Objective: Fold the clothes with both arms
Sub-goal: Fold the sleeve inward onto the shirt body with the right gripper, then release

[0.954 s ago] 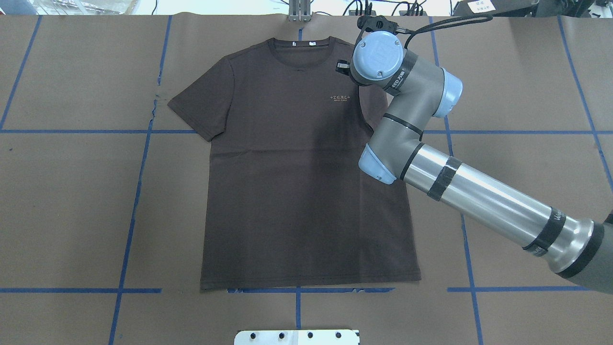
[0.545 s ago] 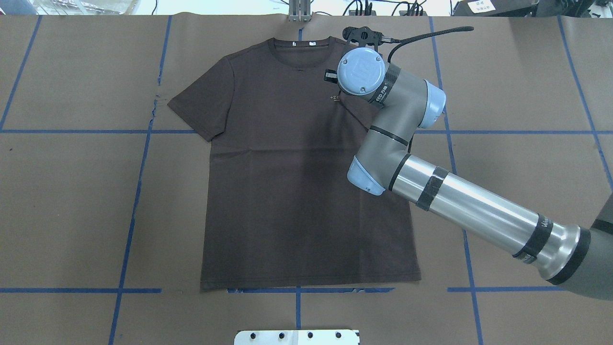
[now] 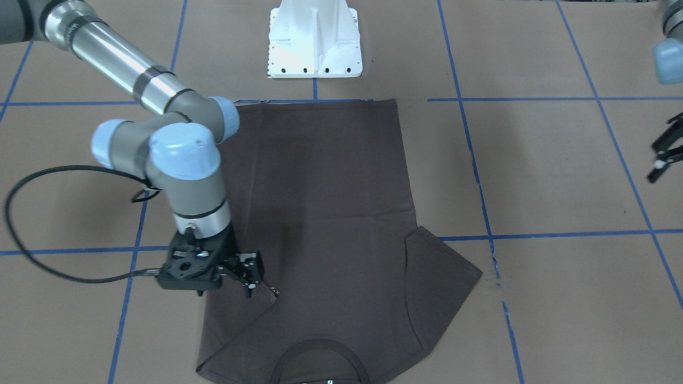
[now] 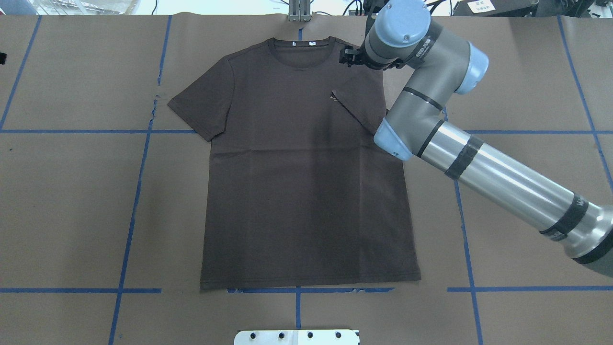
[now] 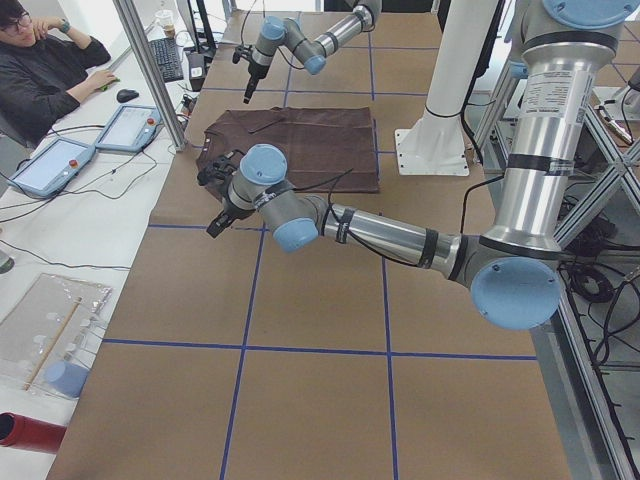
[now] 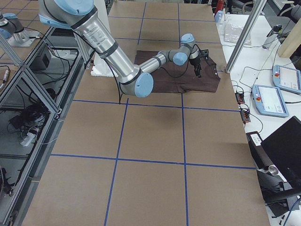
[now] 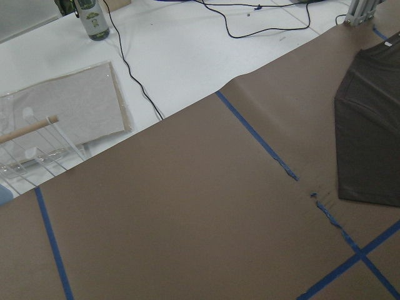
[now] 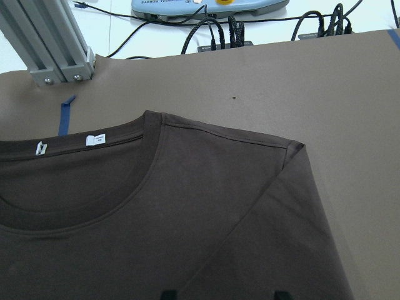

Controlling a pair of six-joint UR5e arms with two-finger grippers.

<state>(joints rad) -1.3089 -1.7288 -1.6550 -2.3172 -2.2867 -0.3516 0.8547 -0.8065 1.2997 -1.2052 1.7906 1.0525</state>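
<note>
T-shirt [image 4: 297, 182] laid flat on worktop [image 4: 72, 191], sleeve [image 4: 359, 103] folded inward over chest. Right end effector [image 3: 251, 280] positioned over folded sleeve, fingers spread, nothing gripped. Left end effector [image 3: 657, 162] seen well apart from T-shirt, fingers spread.

Brown paper [image 4: 72, 201] is covering the whole table, and blue tape lines [image 4: 129, 211] are dividing it into large squares. A white pedestal base [image 3: 315, 40] is standing at the middle of one long edge. Along the opposite edge a white bench [image 5: 90, 215] is running. There a person [image 5: 40, 70] is sitting by a keyboard [image 5: 167, 58] and a mouse [image 5: 125, 96], and two tablet-like pendants [image 5: 130, 128] are lying with cables trailing. An aluminium post [image 5: 150, 70] is rising at the table's edge. A clear tray [image 5: 50, 330] and a red cylinder [image 5: 25, 432] are lying at the bench's near end. Aluminium framing [image 5: 598, 200] is standing beside the table. Bright, even light is falling everywhere.
</note>
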